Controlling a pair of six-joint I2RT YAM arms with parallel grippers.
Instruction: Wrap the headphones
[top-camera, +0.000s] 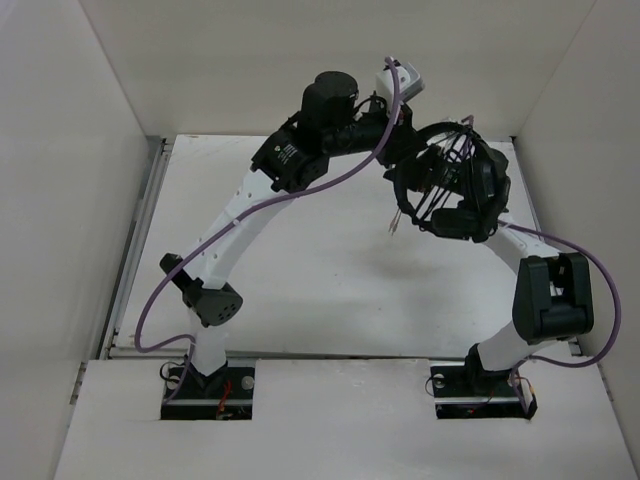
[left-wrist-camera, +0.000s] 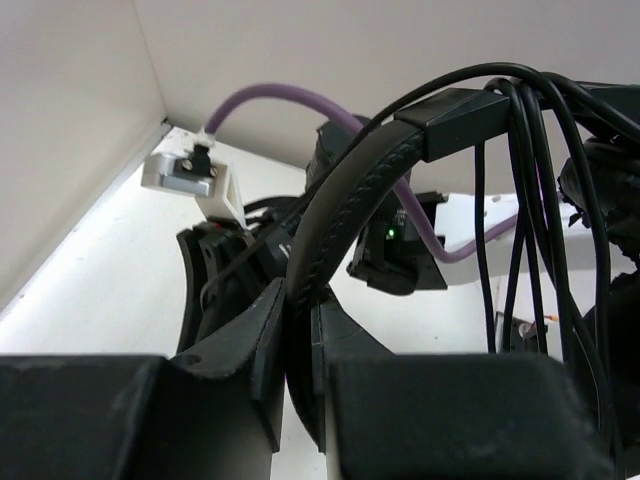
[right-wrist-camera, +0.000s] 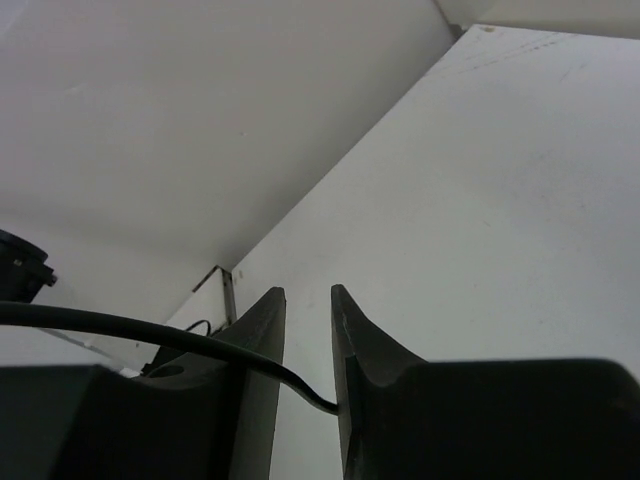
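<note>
- The worktop is white and plain, and white walls close it on the left, on the far side and on the right.
- The headphones do not lie on the worktop. Only the left arm holds them in the air above its far right part.
- In the left wrist view the padded band rises from the pincer and bends in an arc to the upper right.
- Several strands of the thin black cable hang over the top of the band, and the plug tips hang free below.
- The left pincer is pressed together on the band, which passes between its fingers.
- The right pincer is nearly closed, and the cable comes from the left into the narrow gap and is loose there.
</note>
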